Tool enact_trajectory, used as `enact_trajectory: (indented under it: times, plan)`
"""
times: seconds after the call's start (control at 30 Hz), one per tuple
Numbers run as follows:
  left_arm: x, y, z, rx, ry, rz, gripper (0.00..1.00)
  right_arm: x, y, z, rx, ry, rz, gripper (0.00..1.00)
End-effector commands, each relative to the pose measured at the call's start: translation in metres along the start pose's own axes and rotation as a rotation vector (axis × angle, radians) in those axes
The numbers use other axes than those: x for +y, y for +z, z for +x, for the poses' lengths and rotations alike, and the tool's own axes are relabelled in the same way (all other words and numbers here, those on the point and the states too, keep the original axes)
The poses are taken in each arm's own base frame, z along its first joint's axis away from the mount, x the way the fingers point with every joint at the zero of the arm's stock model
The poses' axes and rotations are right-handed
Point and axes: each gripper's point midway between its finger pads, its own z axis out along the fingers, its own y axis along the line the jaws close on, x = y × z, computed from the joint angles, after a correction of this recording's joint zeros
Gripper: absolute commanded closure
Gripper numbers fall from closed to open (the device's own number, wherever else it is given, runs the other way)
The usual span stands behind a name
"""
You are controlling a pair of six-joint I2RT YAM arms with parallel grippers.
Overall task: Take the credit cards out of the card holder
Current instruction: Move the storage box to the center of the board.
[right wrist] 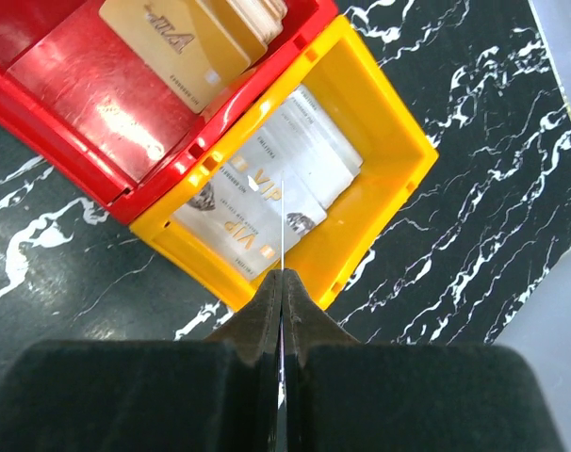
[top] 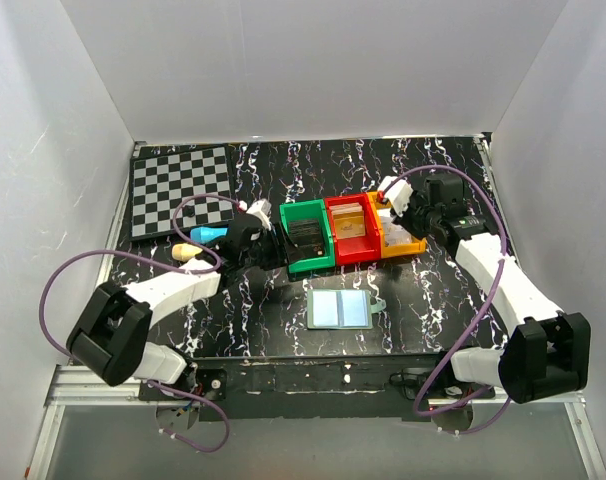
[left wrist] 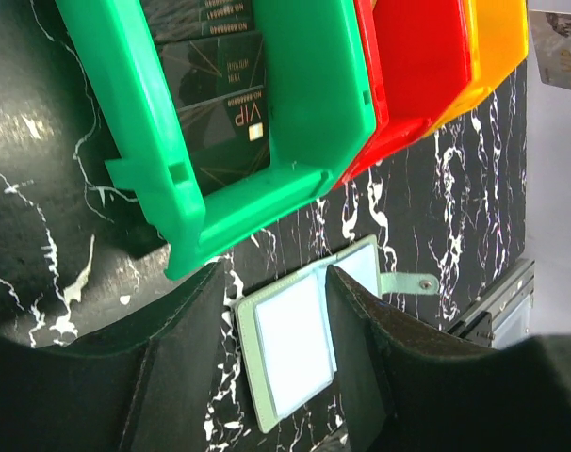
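A: Holder location?
B: Grey-green bifold card holder [top: 340, 310] lies open flat on the black white-veined marble table [top: 433, 300], with its two pale-blue glossy panels facing up. In the top view its small tab sticks out on the right. It sits just on the near side of the green plastic bin [top: 313, 262] and the red plastic bin [top: 353, 255], apart from both.

A: Left end effector?
B: Left gripper [left wrist: 274, 282] has its fingers partly open. In the top view it's just beside the green bin's left wall. In its wrist view the open holder shows through the gap between the fingers. Height above the table: can't tell.

A: Right one?
B: Right gripper [right wrist: 282, 275] has its fingers pressed together, pinching a thin pale card [right wrist: 282, 217] seen edge-on. It's over the yellow-orange plastic bin [right wrist: 394, 160].

A: Bin contents?
B: Black VIP cards [left wrist: 220, 113] are in the green bin. Gold VIP cards [right wrist: 172, 38] are in the red one, and silver VIP cards [right wrist: 314, 160] are in the yellow-orange one.

A: Anything else?
B: Black-and-white chessboard [top: 180, 190] at the far left. Small blue object [top: 208, 233] by the left arm, too small to identify.
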Motion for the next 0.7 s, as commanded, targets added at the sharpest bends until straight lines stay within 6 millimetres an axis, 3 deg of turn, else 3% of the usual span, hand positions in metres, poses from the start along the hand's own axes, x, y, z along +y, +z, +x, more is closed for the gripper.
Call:
enact_trajectory:
  times: [0.0, 0.37, 0.67]
  plan:
    - [-0.008, 0.003, -0.021, -0.031, 0.016, 0.003, 0.53, -0.020, 0.003, -0.021, -0.088, -0.010, 0.066, 0.99]
    - [0.020, 0.023, -0.029, 0.022, 0.071, -0.170, 0.53, -0.022, 0.005, -0.014, -0.080, 0.005, 0.048, 0.99]
    - [0.054, 0.024, -0.042, 0.017, 0.016, -0.236, 0.53, -0.014, 0.009, -0.006, -0.065, 0.016, 0.004, 0.99]
